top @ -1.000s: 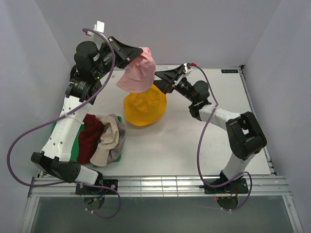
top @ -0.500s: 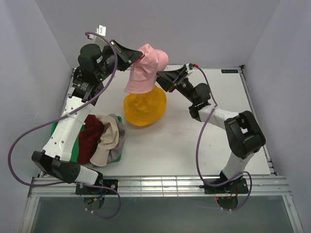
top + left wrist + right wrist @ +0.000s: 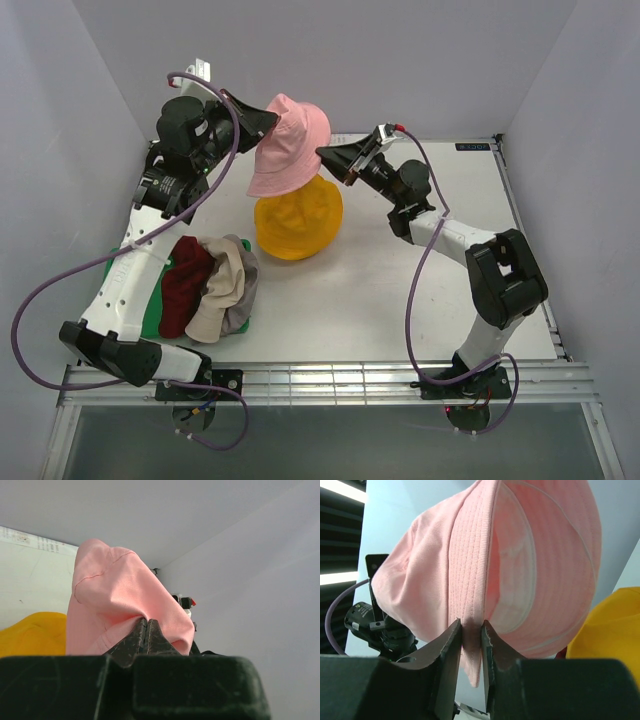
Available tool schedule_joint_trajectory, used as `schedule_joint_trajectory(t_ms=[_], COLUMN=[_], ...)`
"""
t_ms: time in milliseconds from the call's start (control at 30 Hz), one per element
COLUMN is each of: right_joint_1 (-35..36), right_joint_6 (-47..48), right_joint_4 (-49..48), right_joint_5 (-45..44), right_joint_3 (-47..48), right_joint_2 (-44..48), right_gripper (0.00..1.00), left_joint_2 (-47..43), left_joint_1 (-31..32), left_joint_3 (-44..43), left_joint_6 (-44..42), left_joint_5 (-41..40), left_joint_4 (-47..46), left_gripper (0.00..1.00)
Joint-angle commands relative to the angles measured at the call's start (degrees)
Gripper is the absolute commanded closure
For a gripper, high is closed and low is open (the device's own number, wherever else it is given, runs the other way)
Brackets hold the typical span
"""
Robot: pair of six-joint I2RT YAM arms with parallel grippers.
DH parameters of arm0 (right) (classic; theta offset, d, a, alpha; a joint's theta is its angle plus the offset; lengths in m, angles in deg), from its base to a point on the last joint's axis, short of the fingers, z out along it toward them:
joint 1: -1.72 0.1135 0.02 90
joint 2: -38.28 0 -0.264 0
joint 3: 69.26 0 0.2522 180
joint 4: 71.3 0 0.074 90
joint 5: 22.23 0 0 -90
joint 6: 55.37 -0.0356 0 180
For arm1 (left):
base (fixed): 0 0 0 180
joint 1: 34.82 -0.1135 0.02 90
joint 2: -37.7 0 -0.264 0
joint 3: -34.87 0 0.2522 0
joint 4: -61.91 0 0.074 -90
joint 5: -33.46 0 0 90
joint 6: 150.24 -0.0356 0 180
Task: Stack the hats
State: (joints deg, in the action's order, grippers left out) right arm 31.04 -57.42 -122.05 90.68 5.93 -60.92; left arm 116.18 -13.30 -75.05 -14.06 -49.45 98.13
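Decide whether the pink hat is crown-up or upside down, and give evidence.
Crown-up: the pink hat shows its dome on top, brim flaring below; the left gripper and right gripper pinch opposite sides.

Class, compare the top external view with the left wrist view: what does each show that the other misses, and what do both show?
Only the top view shows the hat pile, lying partly on the green tray. Only the left wrist view shows how the left gripper pinches a fabric fold, tips closed. Both show the pink hat held above the yellow hat.
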Motion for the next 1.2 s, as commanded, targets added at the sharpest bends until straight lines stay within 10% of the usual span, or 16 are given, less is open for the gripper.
schedule_joint_trajectory(t_ms=[0,200,633,1167], right_joint_1=[0.3,1.2,2.0,-0.7], right_joint_6=[5.0,13.3,30.8,41.4], right_joint_4=[6.9,22.7,47.8,57.6], right_joint_5=[2.1,5.1,9.4,8.8], right_joint_3=[6.6,16.6,22.6,15.6], right_joint_2=[2.8,0.9,0.2,5.3], right_gripper=[0.73,0.89,0.92,0.92], left_joint_2=[-1.8,-1.3,0.0,-0.5], left_joint_1=[0.0,-2.3,-5.3,-5.2], left_joint_3=[-2.6,-3.8,-1.4,6.8], left_joint_6=[-4.3,-8.7,-17.5,-20.1], left_joint_5=[-3.0,-2.3,3.0,8.7], left_joint_4=[1.9,2.5,2.6,-0.7], left_gripper=[1.0,1.0,1.0,1.0])
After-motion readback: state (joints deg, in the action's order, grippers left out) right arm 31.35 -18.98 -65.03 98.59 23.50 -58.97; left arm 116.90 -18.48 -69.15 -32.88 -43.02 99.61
